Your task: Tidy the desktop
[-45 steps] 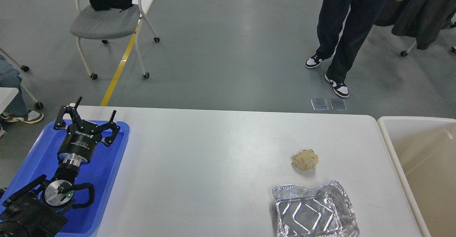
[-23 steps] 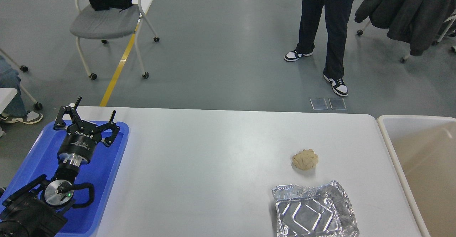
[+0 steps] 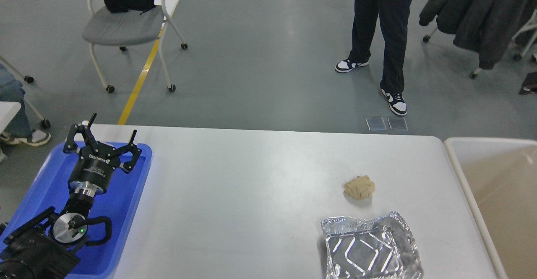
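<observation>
White desktop (image 3: 251,195): we see it filling the lower view, its far edge straight and its far corners rounded.
Blue tray (image 3: 126,212): it lies on the desktop's left end, reaching the near-left edge.
Our left gripper (image 3: 110,133): it hovers above the tray's far part, jaws spread wide, gripping nothing.
Our right gripper: outside our view.
Crumpled tan paper (image 3: 359,187): it sits on the desktop's right half, apart from all else.
Foil container (image 3: 370,247): it rests near the desktop's front edge, just nearer us than the paper.
Beige bin (image 3: 460,174): it stands just past the desktop's right edge.
Open room: we see bare desktop between the tray and the paper.
</observation>
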### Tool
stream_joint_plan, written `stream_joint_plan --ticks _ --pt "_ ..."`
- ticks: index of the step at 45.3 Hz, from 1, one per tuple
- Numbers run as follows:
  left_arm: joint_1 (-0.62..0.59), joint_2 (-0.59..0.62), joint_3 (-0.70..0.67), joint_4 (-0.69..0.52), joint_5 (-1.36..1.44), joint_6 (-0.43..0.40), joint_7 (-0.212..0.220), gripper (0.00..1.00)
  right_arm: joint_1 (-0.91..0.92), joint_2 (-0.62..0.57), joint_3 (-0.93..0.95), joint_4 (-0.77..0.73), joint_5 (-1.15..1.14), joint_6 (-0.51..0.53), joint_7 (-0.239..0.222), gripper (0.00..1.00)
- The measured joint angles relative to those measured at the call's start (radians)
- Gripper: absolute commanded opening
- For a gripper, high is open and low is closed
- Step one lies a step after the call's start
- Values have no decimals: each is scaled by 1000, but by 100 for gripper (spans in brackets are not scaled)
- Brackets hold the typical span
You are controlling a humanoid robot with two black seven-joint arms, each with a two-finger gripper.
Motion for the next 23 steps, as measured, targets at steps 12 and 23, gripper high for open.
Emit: stream_joint_plan --ticks 12,23 --pt "0 0 0 0 0 0 0 99 230 184 -251 9 75 182 2 100" --pt "0 0 0 0 0 0 0 99 376 331 -337 23 97 300 2 100"
